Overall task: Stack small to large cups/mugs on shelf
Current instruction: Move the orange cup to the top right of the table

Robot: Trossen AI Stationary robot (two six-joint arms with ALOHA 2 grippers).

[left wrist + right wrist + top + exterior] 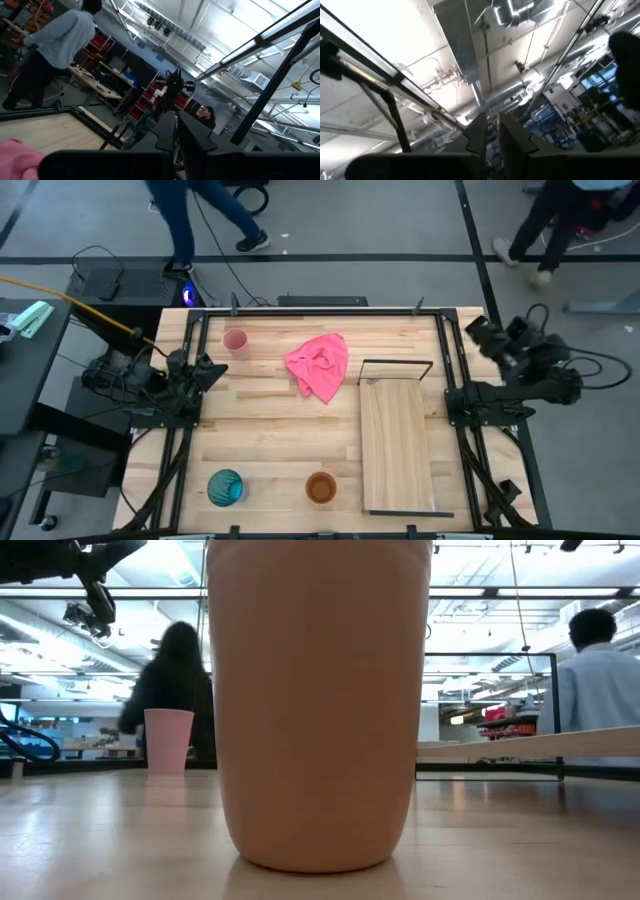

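The small pink cup (235, 340) stands upright at the table's far left; it also shows in the low view (168, 740). The teal-blue cup (225, 487) and the orange-brown cup (321, 488) stand upright near the front edge. The orange-brown cup fills the low view (320, 700). The light-wood shelf (397, 450) lies at the right, its black wire frame (396, 370) at the far end. My left gripper (212, 370) waits at the table's left edge and my right gripper (452, 405) at the right edge. The left is shut, the right slightly open; both are empty and tilted up toward the ceiling.
A crumpled pink cloth (318, 365) lies between the pink cup and the shelf's wire frame. Black frame rails run along the table's left and right sides. People walk beyond the far edge (200, 220).
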